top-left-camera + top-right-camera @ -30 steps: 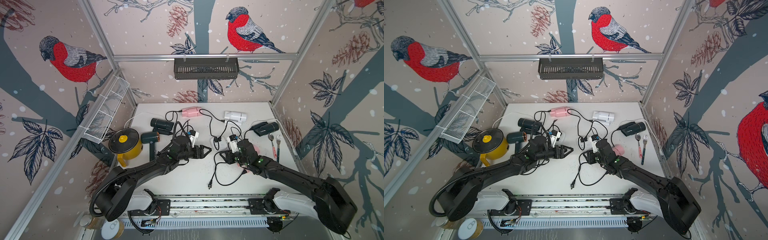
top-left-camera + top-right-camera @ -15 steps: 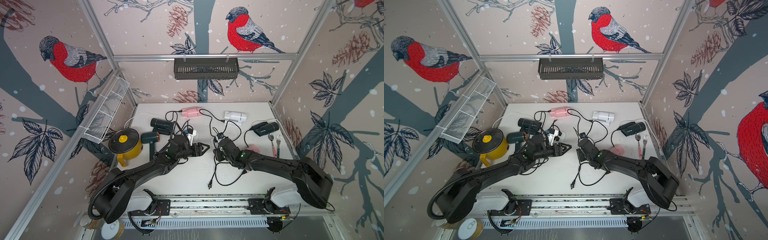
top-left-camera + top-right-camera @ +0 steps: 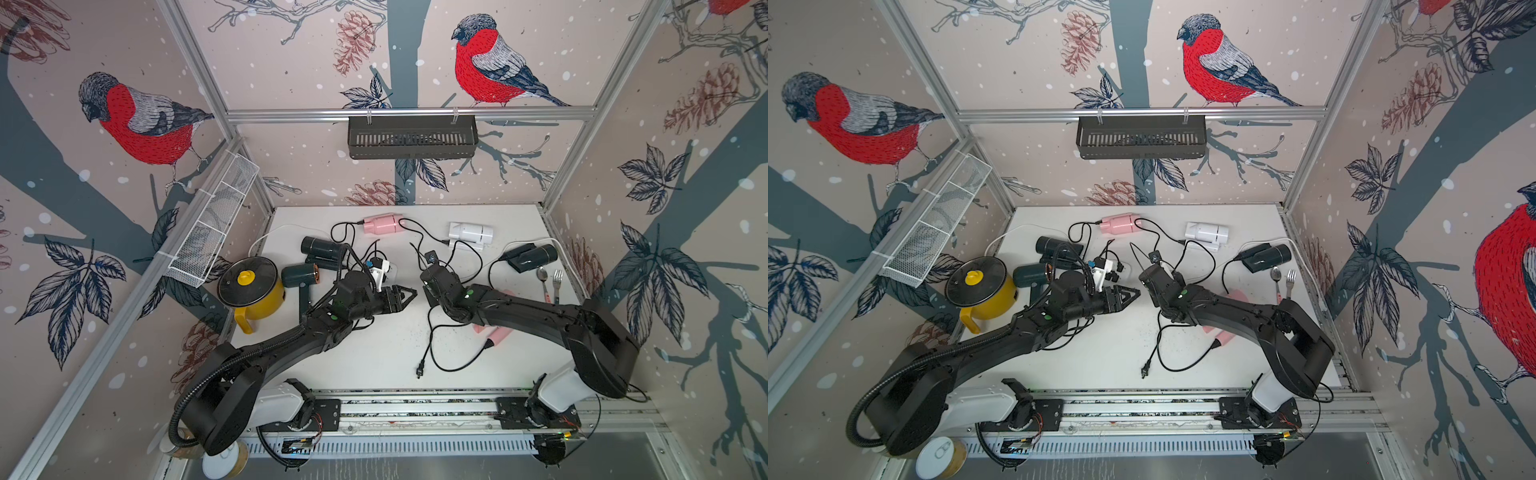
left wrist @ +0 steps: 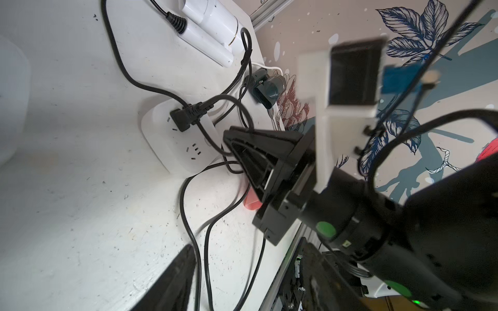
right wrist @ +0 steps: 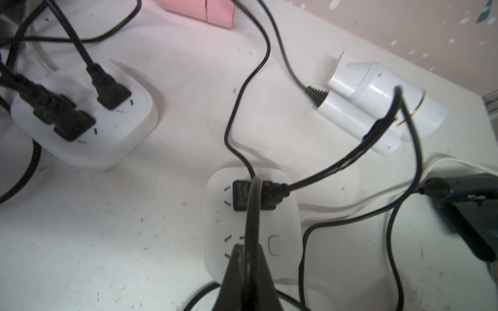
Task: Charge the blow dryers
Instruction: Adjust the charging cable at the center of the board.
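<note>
At table (image 3: 374,353) centre, the right gripper (image 5: 248,255) pinched a thin black cord (image 5: 252,215) over a white strip (image 5: 285,215), the left gripper (image 3: 409,294) at its 8 o'clock stood part-spread and empty, with a stubby pink dryer (image 3: 380,223) at 11 o'clock, a white dryer (image 3: 471,233) at 1 and a black dryer (image 3: 536,257) at 2.

Bright, even light; soft shadows on the table (image 3: 386,349). Edges bend; the near cord (image 5: 253,215) blurs, perhaps from motion.
</note>
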